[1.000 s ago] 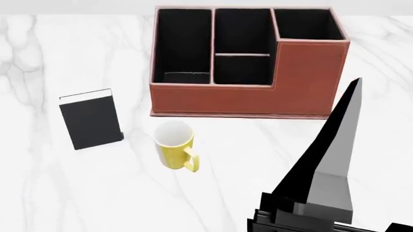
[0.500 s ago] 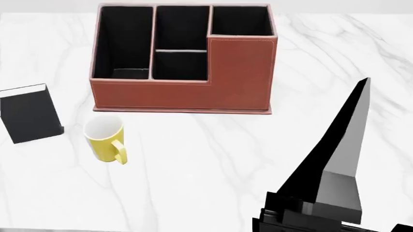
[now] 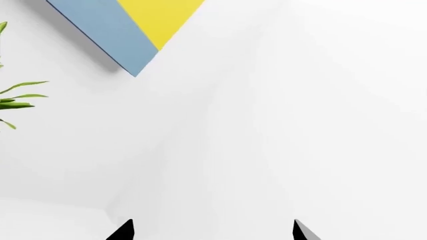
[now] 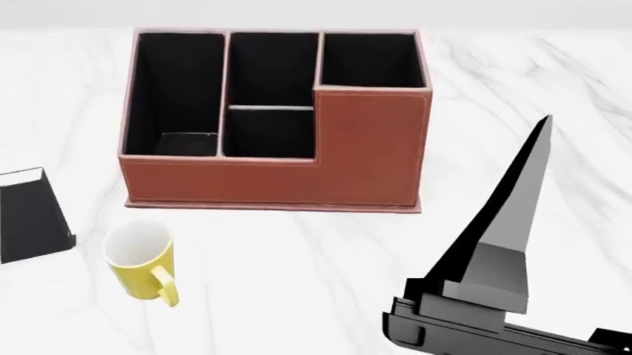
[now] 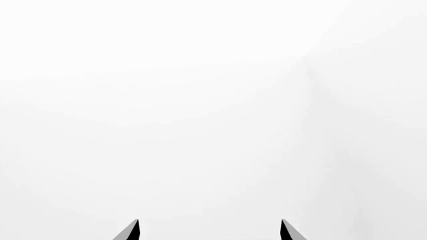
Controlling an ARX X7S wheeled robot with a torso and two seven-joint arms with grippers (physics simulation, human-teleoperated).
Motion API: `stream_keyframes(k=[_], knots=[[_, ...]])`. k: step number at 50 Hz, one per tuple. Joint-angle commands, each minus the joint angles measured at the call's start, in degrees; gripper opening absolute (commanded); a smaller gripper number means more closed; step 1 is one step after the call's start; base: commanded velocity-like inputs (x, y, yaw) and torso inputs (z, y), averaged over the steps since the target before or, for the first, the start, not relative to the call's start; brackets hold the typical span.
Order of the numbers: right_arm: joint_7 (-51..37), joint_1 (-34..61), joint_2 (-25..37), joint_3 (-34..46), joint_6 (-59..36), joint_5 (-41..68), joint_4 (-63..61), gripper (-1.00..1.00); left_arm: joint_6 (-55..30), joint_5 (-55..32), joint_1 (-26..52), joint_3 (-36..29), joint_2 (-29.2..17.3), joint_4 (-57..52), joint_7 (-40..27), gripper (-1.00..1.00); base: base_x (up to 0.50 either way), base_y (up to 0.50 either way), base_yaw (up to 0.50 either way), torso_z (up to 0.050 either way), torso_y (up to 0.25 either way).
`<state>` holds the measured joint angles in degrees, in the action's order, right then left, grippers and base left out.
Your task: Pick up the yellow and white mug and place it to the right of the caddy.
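Observation:
The yellow and white mug (image 4: 141, 262) stands upright on the white marble table (image 4: 326, 259), handle toward the front, left of and in front of the caddy. The reddish-brown caddy (image 4: 368, 148) stands at the back centre, black compartments open upward. My right gripper (image 4: 538, 137) hovers raised at the front right, fingers pointing up, far from the mug. In the right wrist view the gripper (image 5: 209, 225) is open and empty, facing blank white. My left gripper (image 3: 212, 225) is open and empty, facing a white wall; it is out of the head view.
A small black upright book (image 4: 29, 218) with a white edge stands at the left edge, left of the mug. The left wrist view shows a blue and yellow wall panel (image 3: 127, 22) and green plant leaves (image 3: 17, 97).
The head view has shifted: the caddy, mug and book slid left and then down in the picture and look larger. They keep their places relative to each other. The right arm holds its pose.

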<state>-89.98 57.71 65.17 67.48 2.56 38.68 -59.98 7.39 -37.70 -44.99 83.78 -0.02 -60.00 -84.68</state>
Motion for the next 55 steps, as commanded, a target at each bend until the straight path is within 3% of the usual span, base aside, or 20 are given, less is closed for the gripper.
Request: stream_keyframes(k=[1,43,55], knots=[[0.0,1.3,-0.1,1.2,-0.6,0.3,0.0,1.00,0.3,0.2,0.0,-0.4,0.0,0.0,0.2,1.00,0.50,0.00,0.00,0.000,0.000],[0.0,2.1,0.0,1.8,-0.8,0.0,0.0,1.00,0.7,0.1,0.0,-1.0,0.0,0.0,0.5,1.00,0.50,0.00,0.00,0.000,0.001],[0.0,-0.1,-0.5,-1.4,-2.3,0.5,0.0,1.00,0.8,0.1,0.0,-1.3,0.0,0.0,0.7,1.00,0.00,0.00,0.00,0.000,0.001]])
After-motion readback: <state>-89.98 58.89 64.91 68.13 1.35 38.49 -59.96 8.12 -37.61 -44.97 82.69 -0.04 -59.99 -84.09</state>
